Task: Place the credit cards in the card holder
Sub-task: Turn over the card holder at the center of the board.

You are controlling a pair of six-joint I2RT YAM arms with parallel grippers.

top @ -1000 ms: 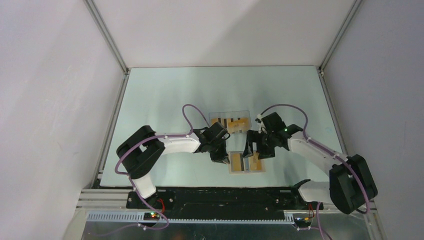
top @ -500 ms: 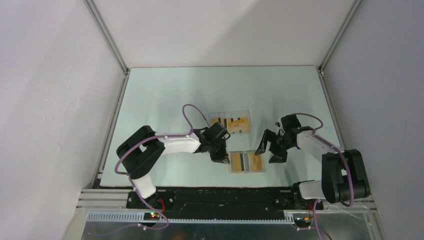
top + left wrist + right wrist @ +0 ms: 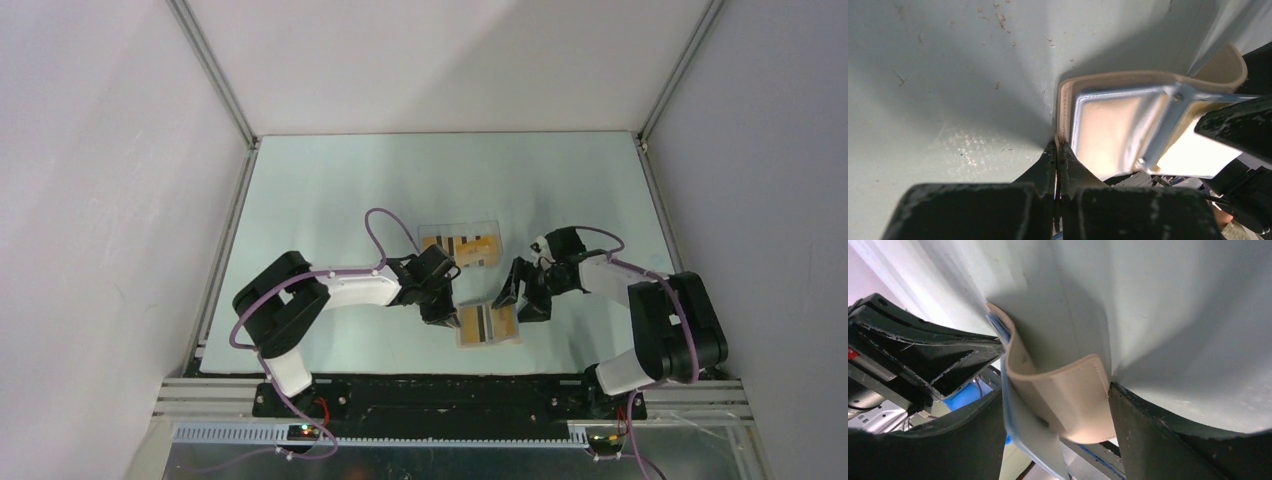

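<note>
The card holder [image 3: 488,324] lies open near the table's front edge, tan outside with light blue panels; its inner face shows orange and a dark stripe. My left gripper [image 3: 445,318] is shut on its left edge, which the left wrist view shows pinched between the jaws [image 3: 1058,142]. My right gripper [image 3: 515,305] is open at the holder's right side. In the right wrist view [image 3: 1054,392] the raised, curled tan flap [image 3: 1068,400] sits between its spread fingers. More credit cards [image 3: 462,247], orange with dark stripes, lie in a tray behind.
The clear plastic tray [image 3: 494,228] holding the cards sits just behind the holder, between the two arms. The enclosure walls stand at left, right and back. The table's front edge and the arm bases are close below the holder.
My right gripper left the holder, swung out to the right, then came back to its right edge. The holder's right side now sits lifted and slightly turned. The left gripper stayed.
</note>
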